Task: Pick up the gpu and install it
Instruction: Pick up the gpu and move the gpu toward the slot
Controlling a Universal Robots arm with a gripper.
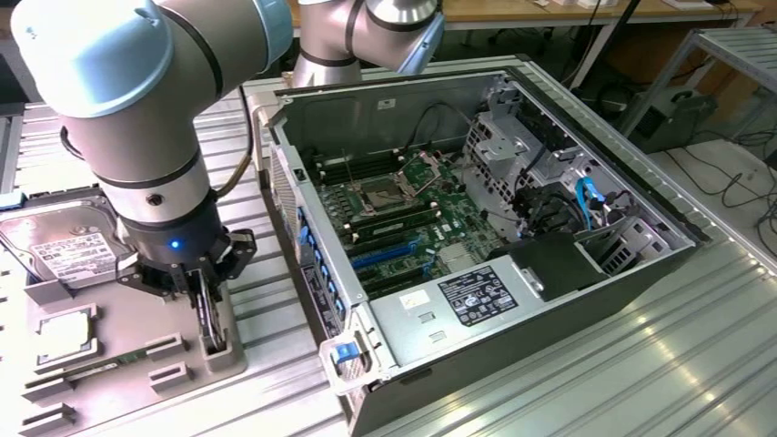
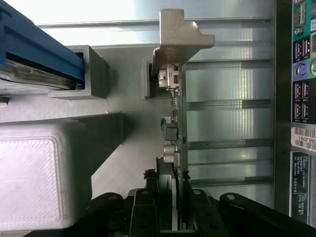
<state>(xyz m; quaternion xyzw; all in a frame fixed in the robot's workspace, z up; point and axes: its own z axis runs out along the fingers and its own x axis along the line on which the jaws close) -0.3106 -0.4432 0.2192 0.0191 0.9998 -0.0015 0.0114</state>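
Black-fingered, clamps the claw [image 2: 173, 217] narrowly on the gpu [image 2: 174, 123] at eight o'clock from the case [image 1: 282, 173]; risks slipping off its thin edge, snagging the holder [image 1: 228, 362].

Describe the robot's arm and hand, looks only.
The arm is silver-grey round tubing with pale blue joint caps. Its black wrist collar carries a small blue light. The hand is black, with two slim fingers.

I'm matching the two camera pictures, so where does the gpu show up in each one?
Exterior view: gpu upright in the grey holder, at the exterior view's lower left.
Wrist view: gpu edge-on, clamped in the gripper.
Shared landmark: computer case, its rear panel.
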